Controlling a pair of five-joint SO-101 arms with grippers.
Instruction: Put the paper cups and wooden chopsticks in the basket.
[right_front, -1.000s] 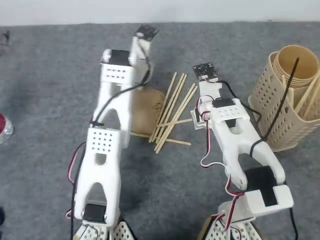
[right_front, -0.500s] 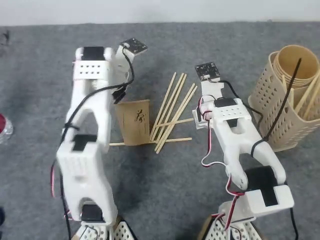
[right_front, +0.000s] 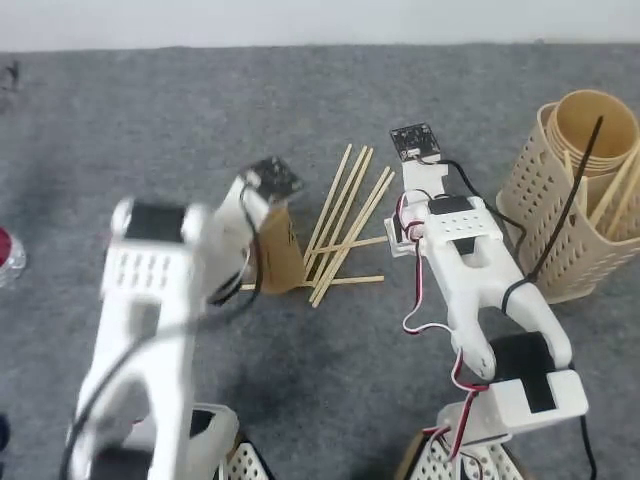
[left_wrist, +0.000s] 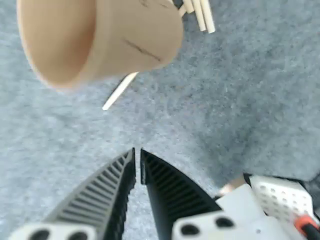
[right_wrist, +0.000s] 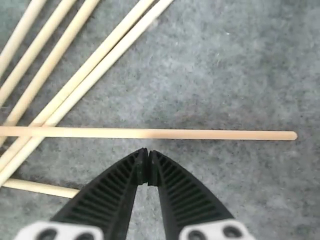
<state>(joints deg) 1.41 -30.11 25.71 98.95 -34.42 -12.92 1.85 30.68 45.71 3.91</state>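
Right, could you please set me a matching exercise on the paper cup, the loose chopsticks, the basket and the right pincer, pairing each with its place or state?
1. paper cup
2. loose chopsticks
3. basket
4. right pincer

A. shut, just above one chopstick
B. upright, with cups stacked inside
C. lying on its side
D. spread in a fan on the carpet

Pairs: 1-C, 2-D, 3-B, 4-A.

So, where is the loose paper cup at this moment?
In the high view the paper cup lies on its side on the grey carpet, just left of the chopsticks.
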